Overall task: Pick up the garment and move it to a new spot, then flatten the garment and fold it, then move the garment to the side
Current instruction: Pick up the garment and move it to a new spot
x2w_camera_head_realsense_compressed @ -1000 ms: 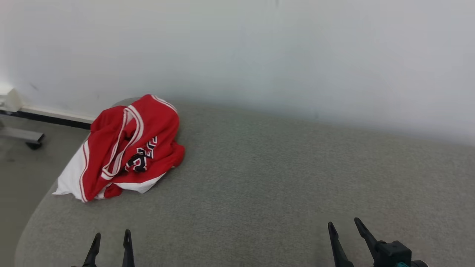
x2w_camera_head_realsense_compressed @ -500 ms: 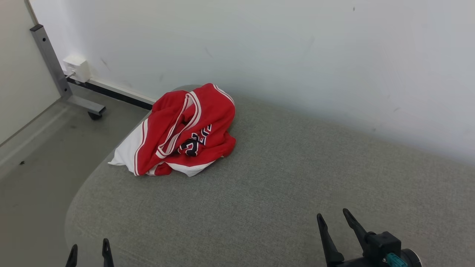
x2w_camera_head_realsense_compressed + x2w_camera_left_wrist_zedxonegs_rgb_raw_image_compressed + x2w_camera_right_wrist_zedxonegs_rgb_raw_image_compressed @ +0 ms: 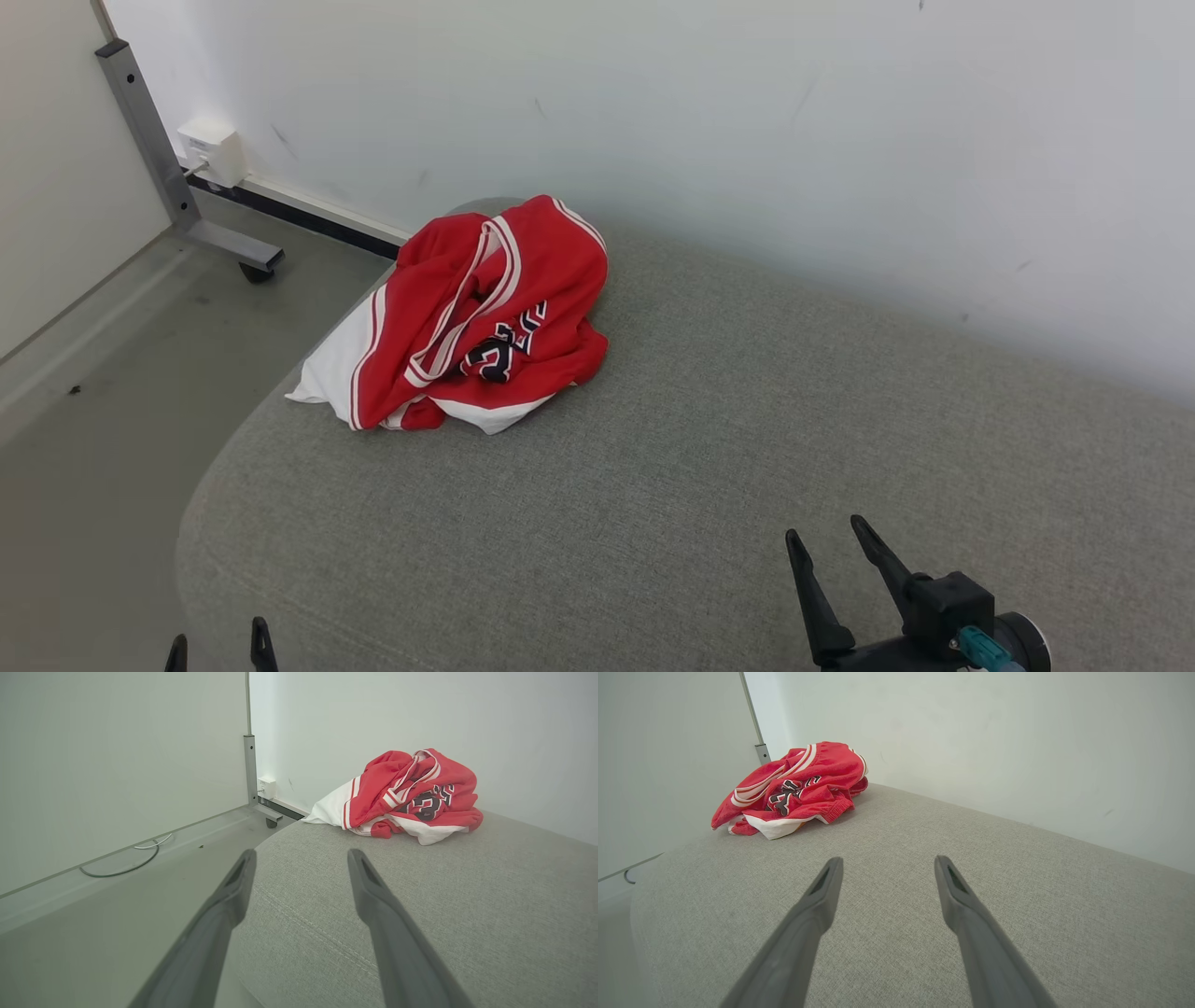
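The garment (image 3: pixel 471 317) is a red jersey with white trim and dark lettering, lying crumpled at the far left corner of a grey upholstered surface (image 3: pixel 709 439). The left wrist view has the garment (image 3: pixel 406 795) ahead and to the right, and the right wrist view has the garment (image 3: pixel 798 788) ahead and to the left. My left gripper (image 3: pixel 217 642) is open at the near left edge, well short of the garment. My right gripper (image 3: pixel 826 551) is open at the near right, over bare cushion. Nothing sits between either pair of fingers.
A white wall (image 3: pixel 747 121) runs along the far side of the cushion. To the left the cushion drops to a grey floor (image 3: pixel 93 392), where a metal post on a castor (image 3: pixel 257 271) and a white wall box (image 3: pixel 213 149) stand. A cable (image 3: pixel 126 865) lies on the floor.
The head camera has swung left and down, so the whole picture has shifted right and the floor and post have come into view. The garment lies as before. Both grippers stay open.
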Motion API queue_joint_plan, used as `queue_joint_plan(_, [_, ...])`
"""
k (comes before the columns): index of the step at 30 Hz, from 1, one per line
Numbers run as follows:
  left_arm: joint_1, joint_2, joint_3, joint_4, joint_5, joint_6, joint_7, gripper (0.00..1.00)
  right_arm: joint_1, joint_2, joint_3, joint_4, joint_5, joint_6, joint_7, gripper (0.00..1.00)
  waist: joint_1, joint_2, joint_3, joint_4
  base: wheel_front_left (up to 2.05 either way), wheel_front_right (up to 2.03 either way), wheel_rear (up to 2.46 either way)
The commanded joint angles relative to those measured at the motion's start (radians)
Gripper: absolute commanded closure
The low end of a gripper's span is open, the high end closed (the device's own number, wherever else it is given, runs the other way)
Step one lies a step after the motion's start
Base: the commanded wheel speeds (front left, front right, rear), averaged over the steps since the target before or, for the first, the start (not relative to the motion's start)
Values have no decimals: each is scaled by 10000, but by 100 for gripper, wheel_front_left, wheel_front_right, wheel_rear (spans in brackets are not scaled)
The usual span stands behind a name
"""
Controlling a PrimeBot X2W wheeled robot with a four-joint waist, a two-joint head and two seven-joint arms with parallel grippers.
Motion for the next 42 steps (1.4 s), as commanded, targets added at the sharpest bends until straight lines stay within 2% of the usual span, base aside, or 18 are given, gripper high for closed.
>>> queue_joint_plan(1, [44, -2, -33, -20, 81, 48, -12, 0, 62, -20, -13, 24, -54, 8, -73, 0, 0, -1, -11, -11, 0, 0, 0])
queue_joint_plan(10, [-797, 377, -242, 131, -114, -249, 981, 0, 363, -20, -268, -39, -56, 8, -176, 0, 0, -1, -76, -97, 0, 0, 0])
queue_joint_plan(12, [-1135, 507, -114, 199, -389, -341, 1379, 0, 328, -13, -225, -195, -179, 8, -125, 0, 0, -1, 120, -369, 0, 0, 0])
queue_joint_plan(16, [-2051, 662, 366, 227, -1434, -621, 2187, 0, -106, -23, 111, -663, -457, 8, 167, 0, 0, -1, 992, -1291, 0, 0, 0])
queue_joint_plan(21, [-3403, 1380, 1020, 724, -3029, -984, 3665, 0, -917, -38, 642, -1242, -830, 8, 437, 0, 0, -1, 2263, -2607, 0, 0, 0])
queue_joint_plan(23, [-3802, 1799, 1323, 936, -3640, -1052, 4324, 0, -1216, -67, 894, -1354, -895, 7, 515, 0, 0, -1, 2677, -3121, 0, 0, 0])
queue_joint_plan(24, [-3802, 1799, 1323, 936, -3640, -1052, 4324, 0, -1216, -67, 894, -1354, -895, 7, 515, 0, 0, -1, 2677, -3121, 0, 0, 0])
queue_joint_plan(27, [-4369, 2332, 1956, 1084, -4726, -1070, 5346, 0, -1676, -117, 1153, -1507, -911, 7, 538, 0, 0, -1, 3288, -3861, 0, 0, 0])
queue_joint_plan(30, [-4882, 2871, 2644, 1105, -5655, -915, 6290, 0, -1932, -143, 1188, -1583, -874, 7, 484, 0, 0, -1, 3847, -4424, 0, 0, 0])
queue_joint_plan(34, [-5681, 3439, 3497, 1033, -6755, -463, 7296, 0, -2182, -95, 1234, -1704, -824, 7, 348, 0, 0, -1, 4529, -5053, 0, 0, 0])
queue_joint_plan(42, [-6696, 4357, 3942, 1215, -7833, 283, 9120, 0, -2366, -21, 1360, -1661, -716, 7, 21, 0, 0, -1, 5351, -5670, 0, 0, 0])
